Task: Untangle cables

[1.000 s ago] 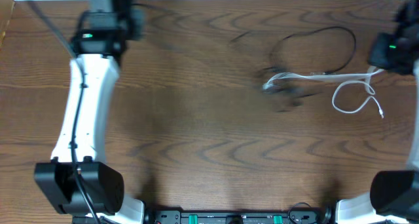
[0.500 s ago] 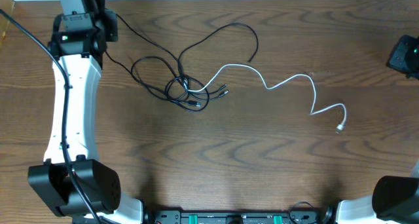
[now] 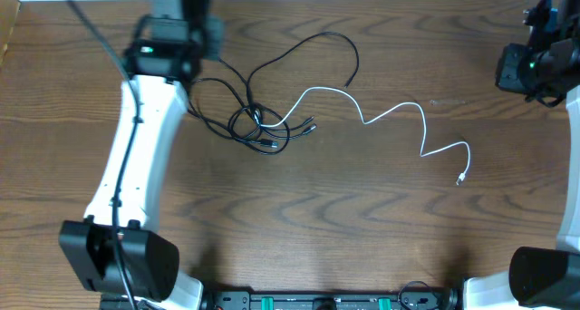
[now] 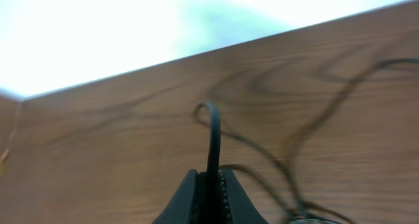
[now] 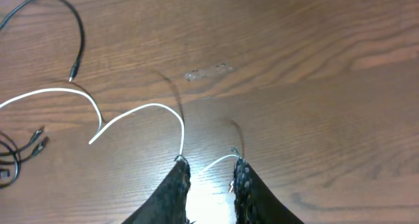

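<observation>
Shown by the left wrist alone: left gripper [image 4: 209, 176] clenched on a black cable [image 4: 215, 132] arching upward. From overhead alone: whole black tangle [image 3: 258, 124] mid-table, white cable [image 3: 399, 115] snaking rightward from it. Brown wood-grain table [image 3: 344, 228], pale strip past its far edge. At that edge, the left arm [image 3: 127, 156] stretched long; right gripper [image 5: 208, 164] spread apart, empty, at the right side.

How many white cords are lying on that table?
1. The white cable runs from the tangle of black cables left of centre in waves rightward to its free plug. Its other end is hidden in that tangle.
</observation>
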Robot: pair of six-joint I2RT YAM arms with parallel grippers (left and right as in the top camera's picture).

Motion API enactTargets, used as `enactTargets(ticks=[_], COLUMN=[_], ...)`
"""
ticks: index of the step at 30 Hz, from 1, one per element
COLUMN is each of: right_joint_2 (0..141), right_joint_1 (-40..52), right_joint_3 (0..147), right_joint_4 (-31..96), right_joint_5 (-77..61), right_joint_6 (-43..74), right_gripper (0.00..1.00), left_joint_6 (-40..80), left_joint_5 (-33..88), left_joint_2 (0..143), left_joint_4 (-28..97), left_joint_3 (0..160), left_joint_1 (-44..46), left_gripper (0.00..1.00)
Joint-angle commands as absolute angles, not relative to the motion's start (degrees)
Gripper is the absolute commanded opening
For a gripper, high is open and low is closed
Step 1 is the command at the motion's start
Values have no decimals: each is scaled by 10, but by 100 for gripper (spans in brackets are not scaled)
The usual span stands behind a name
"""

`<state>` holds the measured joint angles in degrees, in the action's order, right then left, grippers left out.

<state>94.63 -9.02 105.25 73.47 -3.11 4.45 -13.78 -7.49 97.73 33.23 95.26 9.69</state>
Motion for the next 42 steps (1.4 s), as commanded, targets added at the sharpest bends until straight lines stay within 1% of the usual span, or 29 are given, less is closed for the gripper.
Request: enactTargets(ticks=[1, 5, 9, 10, 14, 20, 24, 29, 34, 38, 40, 41, 42], right_joint_2=[943, 943, 951, 954, 964, 966, 966, 966, 966, 966, 966, 966, 966], right_joint_1=[-86, -87, -87, -87, -87, -87, -87, -87, -87, -87, -85, -84, -83], right_joint_3=[1053, 1053, 1053, 1053, 1053, 1053, 1053, 1053, 1053, 1053, 1053, 1053, 1053], right_joint_4=[734, 735, 735, 735, 735, 735, 735, 738, 738, 738, 738, 738, 738], right_joint_5=[-32, -32, -24, -17, -17, -17, -21, -21, -21, -21, -23, -33, -50], right_joint_6=[36, 36, 36, 36, 36, 36, 36, 36, 36, 36, 35, 30, 19], right_gripper=[17, 16, 16, 15, 14, 13, 13, 13, 13, 13, 14, 20, 30], left_joint_6=[-146, -155, -180, -185, -187, -191, -195, -186, -186, -183, -184, -184, -184], left_joint_5=[-71, -77, -140, -155, -168, -158, -111, -101, 29, 49, 78, 92, 97], left_joint_2=[958, 938, 906, 894, 851, 808, 800, 807, 815, 825, 828, 829, 831], left_joint_4=[335, 336, 336, 336, 340, 350, 359, 362, 372, 369, 366, 364, 362], left_joint_3=[957, 957, 957, 957, 957, 957, 957, 957, 957, 957, 957, 957, 957], left_joint_1=[149, 214, 288, 308, 370, 411, 406, 387, 345, 302, 283, 273, 264], left_gripper=[7, 7, 7, 7, 7, 7, 8, 8, 7, 7, 8, 15, 36])
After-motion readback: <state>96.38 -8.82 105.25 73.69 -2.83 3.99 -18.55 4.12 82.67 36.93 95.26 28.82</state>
